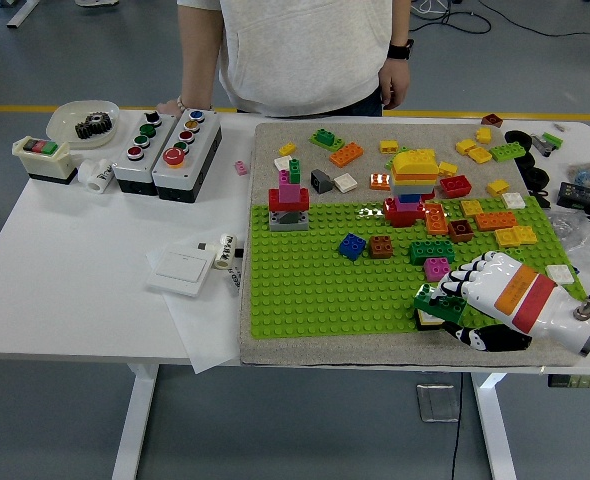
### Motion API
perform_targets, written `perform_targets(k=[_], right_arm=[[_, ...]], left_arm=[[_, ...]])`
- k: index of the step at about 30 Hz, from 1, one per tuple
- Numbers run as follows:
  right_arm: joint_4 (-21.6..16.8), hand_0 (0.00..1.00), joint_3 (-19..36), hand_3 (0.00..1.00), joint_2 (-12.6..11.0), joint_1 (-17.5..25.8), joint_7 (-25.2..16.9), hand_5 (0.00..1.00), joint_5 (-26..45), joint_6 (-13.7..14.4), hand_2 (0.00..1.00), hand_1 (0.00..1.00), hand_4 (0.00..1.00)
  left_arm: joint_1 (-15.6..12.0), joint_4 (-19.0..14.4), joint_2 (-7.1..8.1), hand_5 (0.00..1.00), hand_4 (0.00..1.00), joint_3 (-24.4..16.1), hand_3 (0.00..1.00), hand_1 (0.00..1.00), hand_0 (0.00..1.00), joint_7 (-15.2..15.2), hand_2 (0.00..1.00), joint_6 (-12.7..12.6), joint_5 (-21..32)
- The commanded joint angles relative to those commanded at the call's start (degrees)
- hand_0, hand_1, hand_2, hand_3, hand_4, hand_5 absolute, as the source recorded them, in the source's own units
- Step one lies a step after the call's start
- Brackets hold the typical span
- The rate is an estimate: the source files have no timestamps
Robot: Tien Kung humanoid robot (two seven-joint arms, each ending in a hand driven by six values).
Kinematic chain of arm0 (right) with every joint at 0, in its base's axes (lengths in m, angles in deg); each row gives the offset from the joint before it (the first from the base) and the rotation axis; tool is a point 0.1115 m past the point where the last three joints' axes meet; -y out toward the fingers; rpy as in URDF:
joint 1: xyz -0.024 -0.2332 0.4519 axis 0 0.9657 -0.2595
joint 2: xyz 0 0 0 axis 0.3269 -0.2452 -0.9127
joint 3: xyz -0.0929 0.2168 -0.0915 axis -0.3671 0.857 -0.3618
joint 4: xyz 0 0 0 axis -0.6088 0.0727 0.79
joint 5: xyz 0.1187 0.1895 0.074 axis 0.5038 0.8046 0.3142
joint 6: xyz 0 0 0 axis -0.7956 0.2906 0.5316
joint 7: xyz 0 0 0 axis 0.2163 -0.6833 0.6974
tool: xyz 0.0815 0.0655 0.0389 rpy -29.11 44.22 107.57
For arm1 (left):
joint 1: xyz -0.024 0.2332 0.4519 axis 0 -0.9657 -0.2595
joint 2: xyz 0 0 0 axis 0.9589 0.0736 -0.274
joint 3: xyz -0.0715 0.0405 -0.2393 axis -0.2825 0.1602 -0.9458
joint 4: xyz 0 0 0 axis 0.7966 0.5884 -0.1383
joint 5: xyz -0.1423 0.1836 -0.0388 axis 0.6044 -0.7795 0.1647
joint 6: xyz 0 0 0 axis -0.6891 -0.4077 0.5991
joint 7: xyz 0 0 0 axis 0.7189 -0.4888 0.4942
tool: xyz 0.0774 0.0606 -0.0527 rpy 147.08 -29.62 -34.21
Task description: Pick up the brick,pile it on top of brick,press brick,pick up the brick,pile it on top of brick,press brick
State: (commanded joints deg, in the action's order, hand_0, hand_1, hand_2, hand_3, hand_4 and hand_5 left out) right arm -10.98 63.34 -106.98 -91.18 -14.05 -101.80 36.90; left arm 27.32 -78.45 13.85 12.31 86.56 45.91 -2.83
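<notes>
right hand (pixel 485 290) pinching dark green plastic brick (pixel 438 301) | baseplate's near right corner | light, rigid, grip the sides

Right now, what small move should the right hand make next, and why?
Probably press straight down: the right hand has its fingers on the dark green brick, which sits on a pale brick at the green baseplate's near edge, looking not yet fully seated.

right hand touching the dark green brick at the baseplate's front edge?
Touching. Head view: the right hand has fingers wrapped over the dark green brick, no gap visible.
</notes>
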Motion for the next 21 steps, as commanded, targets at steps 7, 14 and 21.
perform_targets(k=[7, 14, 21], right_arm=[[-0.04, 0.287, 0.14, 0.601, -0.12, 0.09, -0.21, 0.297, 0.17, 0.2, 0.54, 0.446, 0.608], [-0.07, 0.286, 0.4, 0.6, -0.26, 0.08, -0.3, 0.294, 0.28, 0.39, 0.54, 0.441, 0.603], [-0.08, 0.288, 0.53, 0.597, -0.27, 0.13, -0.3, 0.293, 0.2, 0.32, 0.542, 0.445, 0.604]], left_arm=[[0.06, -0.01, -0.01, 0.64, 0.683, 0.03, 0.624, 0.789, 0.784, -0.03, 0.776, 0.04, 0.04], [0.16, 0.0, -0.02, 0.64, 0.683, 0.14, 0.624, 0.789, 0.784, -0.1, 0.774, 0.04, 0.25], [0.35, 0.01, 0.03, 0.64, 0.683, 0.3, 0.624, 0.789, 0.785, -0.21, 0.774, 0.06, 0.51]])
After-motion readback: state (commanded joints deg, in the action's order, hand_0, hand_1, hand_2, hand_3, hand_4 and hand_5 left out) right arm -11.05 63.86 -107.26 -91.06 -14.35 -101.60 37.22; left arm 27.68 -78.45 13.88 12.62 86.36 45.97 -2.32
